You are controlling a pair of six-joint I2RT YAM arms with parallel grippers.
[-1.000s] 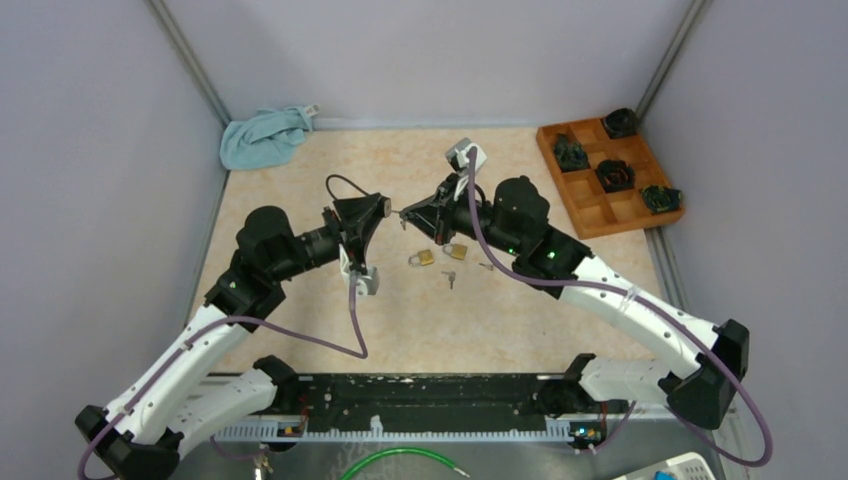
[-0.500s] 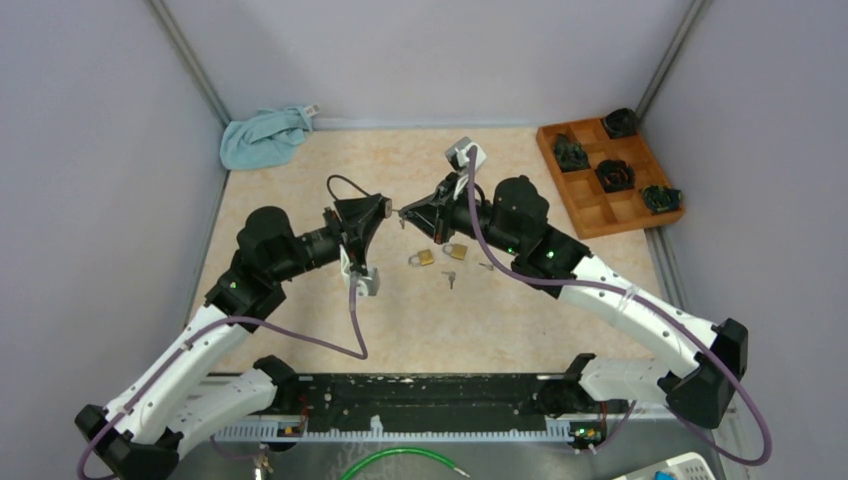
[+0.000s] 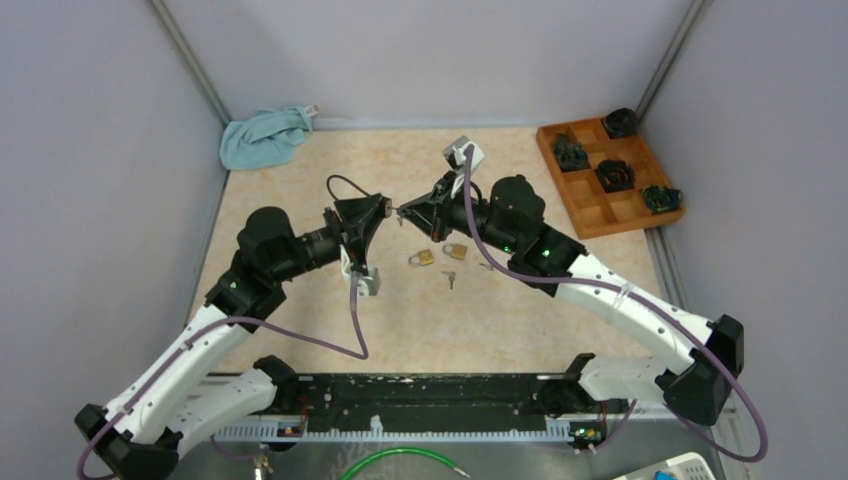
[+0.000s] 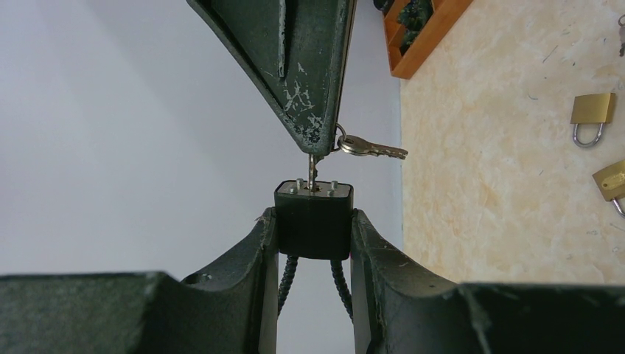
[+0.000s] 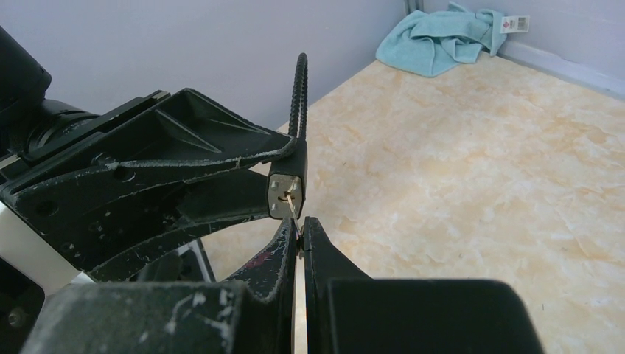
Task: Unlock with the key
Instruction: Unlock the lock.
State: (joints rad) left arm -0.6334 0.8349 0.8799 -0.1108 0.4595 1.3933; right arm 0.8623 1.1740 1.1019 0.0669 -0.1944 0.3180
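Beige marbled table (image 3: 300,200), grey walls (image 3: 420,50): two brass padlocks (image 3: 421,258), one cloth (image 3: 262,137), one tray (image 3: 640,224); left gripper (image 3: 378,208) clamping black padlock (image 4: 313,214), right gripper (image 5: 301,228) pinching key (image 4: 312,169).

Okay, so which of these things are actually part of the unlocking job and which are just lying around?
In use: black padlock in the left claw; key in the right claw, its tip at the keyhole.
Lying about: two brass padlocks, loose keys, blue cloth, wooden tray.
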